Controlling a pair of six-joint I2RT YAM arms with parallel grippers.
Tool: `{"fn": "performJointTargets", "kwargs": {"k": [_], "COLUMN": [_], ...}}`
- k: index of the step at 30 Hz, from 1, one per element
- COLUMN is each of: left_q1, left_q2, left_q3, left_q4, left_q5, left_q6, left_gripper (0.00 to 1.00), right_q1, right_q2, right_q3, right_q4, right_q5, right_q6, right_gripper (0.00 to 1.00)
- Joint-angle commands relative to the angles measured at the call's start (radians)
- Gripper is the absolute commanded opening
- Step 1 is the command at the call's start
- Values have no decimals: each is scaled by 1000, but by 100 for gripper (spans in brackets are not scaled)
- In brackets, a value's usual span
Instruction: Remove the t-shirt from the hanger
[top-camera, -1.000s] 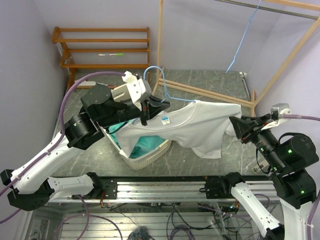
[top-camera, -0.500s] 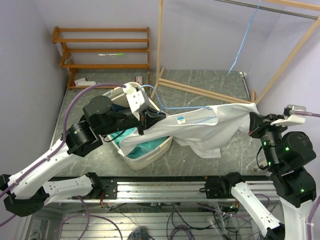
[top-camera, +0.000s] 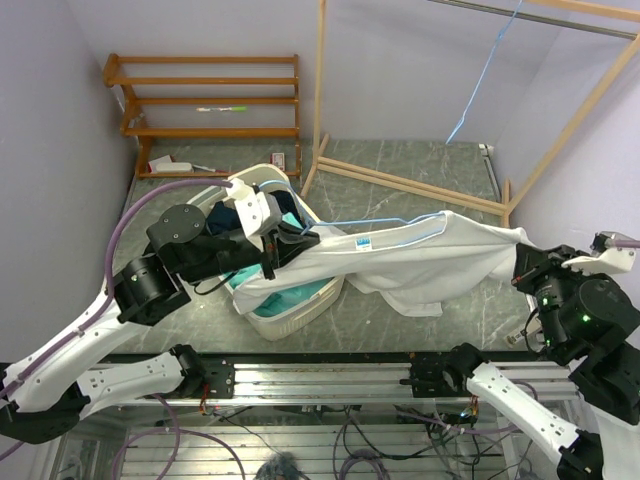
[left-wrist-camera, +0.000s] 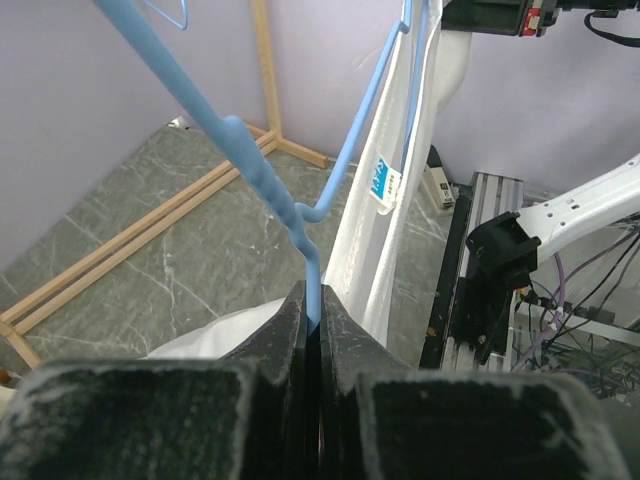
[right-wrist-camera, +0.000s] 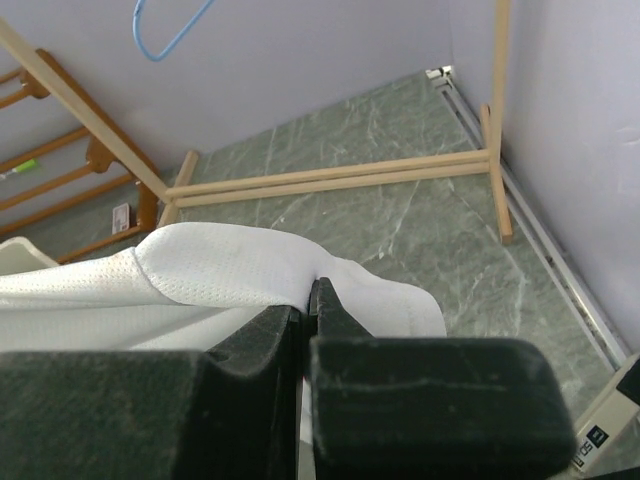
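The t-shirt (top-camera: 420, 262), white, is seen from the top external view stretched taut between the two arms above the floor (top-camera: 420, 160), with a loose fold hanging toward the stone surface. At its left end the left gripper (top-camera: 283, 240) is positioned over a white laundry basket (top-camera: 290, 315) holding teal cloth; at its right end the right gripper (top-camera: 522, 262) is buried in the fabric. The blue hanger (top-camera: 380, 222) is visible as a thin line running inside the neck and shoulder, so the garment is judged not yet freed. The opposed holds appear meant to let the shirt be drawn sideways off the hanger arm.

In the left wrist view, the left gripper (left-wrist-camera: 312, 330) is pressed together on the blue hanger (left-wrist-camera: 300, 215) just below its bend, anchoring it. The t-shirt (left-wrist-camera: 400, 200) hangs beside it, its neck label showing, with one hanger arm running up into the cloth.

In the right wrist view, the right gripper (right-wrist-camera: 306, 300) is pinched shut on a fold of the t-shirt (right-wrist-camera: 220, 270), near a hemmed edge, a grip suited to pulling. Wooden rack rails (right-wrist-camera: 340, 178) lie on the floor behind.
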Motion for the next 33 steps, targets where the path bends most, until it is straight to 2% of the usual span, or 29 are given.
{"fn": "performJointTargets", "kwargs": {"k": [1, 9, 14, 20, 25, 26, 29, 30, 31, 33], "left_q1": [6, 6, 6, 6, 6, 5, 6, 6, 6, 5], "left_q2": [-54, -60, -8, 177, 416, 460, 564, 585, 599, 627], "left_q3": [-11, -37, -7, 104, 346, 402, 534, 554, 564, 560], "left_q4": [6, 27, 66, 157, 165, 153, 130, 131, 143, 160], "left_q5": [-51, -68, -66, -35, 26, 36, 48, 42, 39, 45], "left_q6": [-13, -26, -33, -38, -25, -21, -6, -4, -4, -10], "left_gripper": [7, 7, 7, 7, 7, 7, 7, 7, 7, 7], "right_q1": [70, 118, 138, 138, 137, 138, 137, 138, 138, 138], "right_q2": [-42, -48, -76, -76, -75, -74, -73, -75, -76, -84], "right_q3": [40, 51, 38, 54, 70, 70, 58, 50, 45, 34], "right_q4": [-135, -276, -224, -197, -242, -240, -224, -212, -203, -156], "right_q5": [252, 339, 247, 88, 83, 68, -18, -57, -103, -228], "right_q6": [118, 218, 161, 117, 136, 135, 112, 100, 89, 54], "right_gripper": [0, 0, 0, 0, 0, 5, 43, 76, 94, 96]}}
